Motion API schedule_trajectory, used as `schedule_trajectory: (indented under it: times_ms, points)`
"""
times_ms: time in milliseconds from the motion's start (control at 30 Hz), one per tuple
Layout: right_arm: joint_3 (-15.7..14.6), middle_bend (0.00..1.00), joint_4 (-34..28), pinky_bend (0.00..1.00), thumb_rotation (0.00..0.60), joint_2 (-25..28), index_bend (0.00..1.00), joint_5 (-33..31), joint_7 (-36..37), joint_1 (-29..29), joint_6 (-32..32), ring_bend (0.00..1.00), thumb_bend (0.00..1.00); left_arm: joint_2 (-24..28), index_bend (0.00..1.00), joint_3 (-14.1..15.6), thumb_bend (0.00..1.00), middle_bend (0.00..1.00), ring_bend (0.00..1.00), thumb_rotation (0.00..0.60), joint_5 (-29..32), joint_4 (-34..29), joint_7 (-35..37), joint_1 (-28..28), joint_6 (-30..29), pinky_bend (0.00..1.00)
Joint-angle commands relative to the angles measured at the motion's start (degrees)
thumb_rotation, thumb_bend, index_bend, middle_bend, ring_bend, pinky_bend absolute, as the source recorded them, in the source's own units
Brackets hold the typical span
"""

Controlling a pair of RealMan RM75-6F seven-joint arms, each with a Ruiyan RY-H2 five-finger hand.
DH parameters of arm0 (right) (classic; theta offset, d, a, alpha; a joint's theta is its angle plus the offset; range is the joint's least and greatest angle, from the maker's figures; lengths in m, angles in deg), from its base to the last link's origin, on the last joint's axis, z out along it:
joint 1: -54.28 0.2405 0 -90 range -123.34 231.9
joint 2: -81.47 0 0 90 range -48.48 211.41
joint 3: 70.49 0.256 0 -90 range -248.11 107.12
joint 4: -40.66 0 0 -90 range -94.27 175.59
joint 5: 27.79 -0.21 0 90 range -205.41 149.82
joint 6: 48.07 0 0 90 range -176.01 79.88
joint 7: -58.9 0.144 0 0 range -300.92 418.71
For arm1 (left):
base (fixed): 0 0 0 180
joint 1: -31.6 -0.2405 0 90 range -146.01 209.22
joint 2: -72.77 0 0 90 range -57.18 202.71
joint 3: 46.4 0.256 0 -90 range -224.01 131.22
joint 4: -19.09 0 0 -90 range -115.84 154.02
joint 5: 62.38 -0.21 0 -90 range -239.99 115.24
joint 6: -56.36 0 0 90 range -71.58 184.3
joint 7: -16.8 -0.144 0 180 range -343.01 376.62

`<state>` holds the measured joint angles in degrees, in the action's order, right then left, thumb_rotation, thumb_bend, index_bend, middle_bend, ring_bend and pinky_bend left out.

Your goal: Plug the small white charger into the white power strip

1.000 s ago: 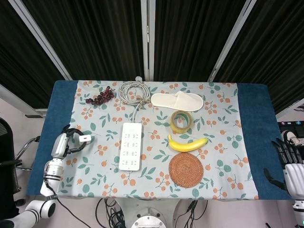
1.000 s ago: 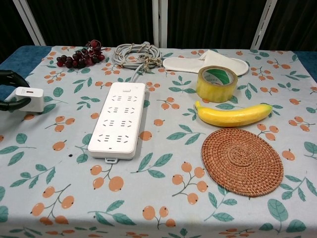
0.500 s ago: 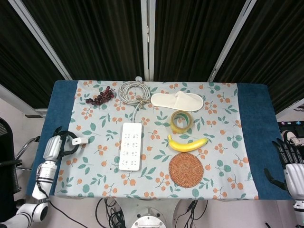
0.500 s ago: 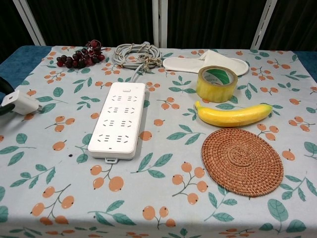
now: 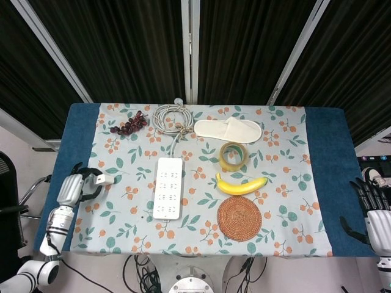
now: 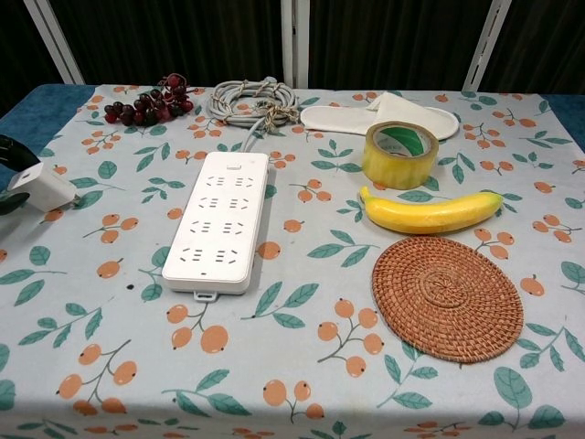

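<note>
The small white charger hangs tilted over the table's left side, pinched by my left hand. In the chest view the charger shows at the far left edge, with dark fingers curling around it. The white power strip lies flat and lengthwise in the middle-left of the table, well to the right of the charger; in the chest view its sockets are all free. Off the table's right edge my right hand hangs with fingers apart, holding nothing.
The strip's coiled grey cable lies at the back, with dark grapes to its left and a white slipper to its right. Right of the strip are a tape roll, a banana and a woven coaster.
My left hand has drawn the charger a little to the left, away from the strip, and the charger has tipped from level to tilted. The right hand has not moved.
</note>
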<state>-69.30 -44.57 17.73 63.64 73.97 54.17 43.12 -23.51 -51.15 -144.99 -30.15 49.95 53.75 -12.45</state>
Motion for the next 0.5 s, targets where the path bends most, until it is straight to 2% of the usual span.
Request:
schedule_trajectory:
  times_ms: [33, 300, 500]
  points:
    - [0.0, 0.0, 0.0, 0.0, 0.6, 0.0, 0.0, 0.0, 0.1, 0.0, 0.0, 0.0, 0.27, 1.3, 0.34, 0.1, 0.35, 0.37, 0.23, 0.6, -0.1, -2.1, -3.7, 0.7, 1.1, 0.06]
    - [0.0, 0.0, 0.3, 0.0, 0.6, 0.0, 0.0, -0.1, 0.3, -0.1, -0.1, 0.0, 0.27, 2.8, 0.38, -0.4, 0.35, 0.4, 0.24, 0.6, 0.7, -5.3, -9.7, 1.8, 2.8, 0.07]
    - [0.0, 0.0, 0.5, 0.0, 0.6, -0.1, 0.0, -0.3, 0.4, -0.2, -0.1, 0.0, 0.27, 3.1, 0.44, -0.9, 0.35, 0.46, 0.28, 0.6, 1.1, -6.4, -15.8, 2.7, 2.9, 0.11]
